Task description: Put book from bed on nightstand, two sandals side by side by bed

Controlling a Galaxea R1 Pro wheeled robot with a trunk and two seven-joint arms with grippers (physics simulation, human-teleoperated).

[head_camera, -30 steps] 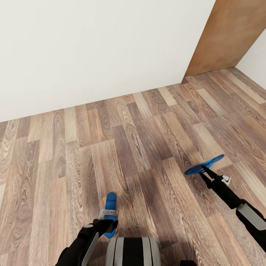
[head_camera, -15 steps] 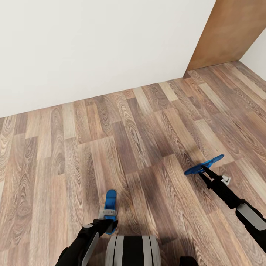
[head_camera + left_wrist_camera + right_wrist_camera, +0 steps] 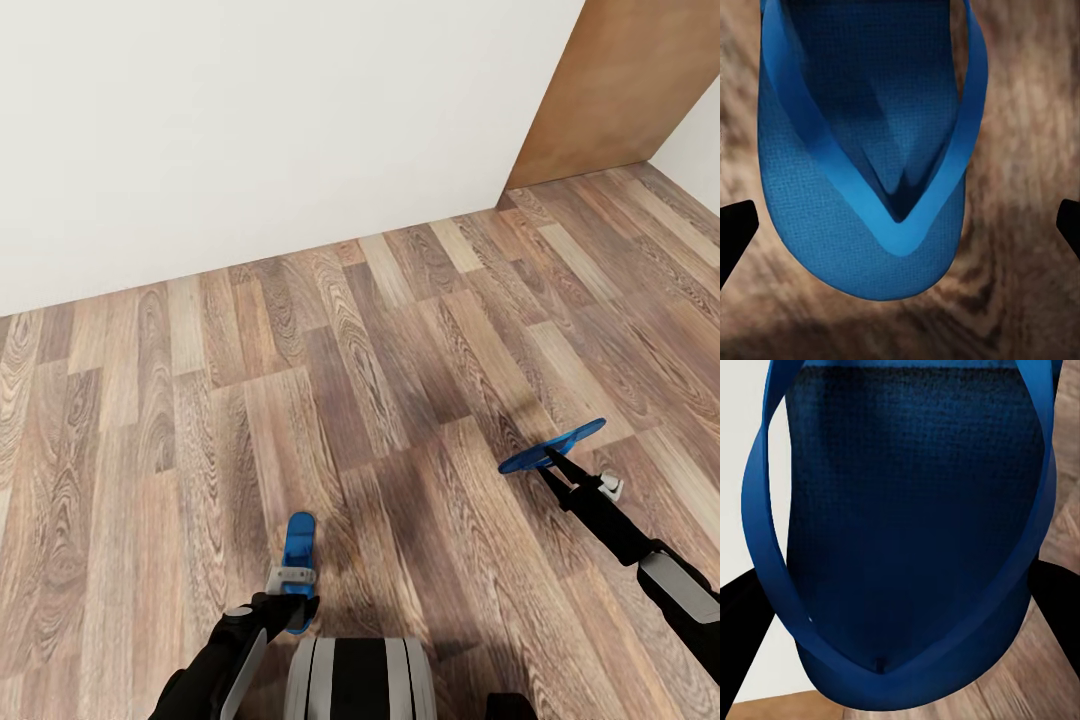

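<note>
Only my right jaws are clamped on a bright blue flip-flop: my left gripper (image 3: 292, 590) is open over the left sandal (image 3: 298, 548) low in the frame, left of centre, and my right gripper (image 3: 556, 464) pinches the right sandal (image 3: 553, 447), tilted at lower right, above the wood-plank floor (image 3: 380, 340). Thin straps meet in a V (image 3: 898, 225).

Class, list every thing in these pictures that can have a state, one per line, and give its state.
Left pincer: open over the left sandal.
Left sandal: lying on the floor, strap side up.
Right pincer: shut on the right sandal.
Right sandal: held above the floor, tilted.
Brown door: open or shut, cannot tell.
</note>
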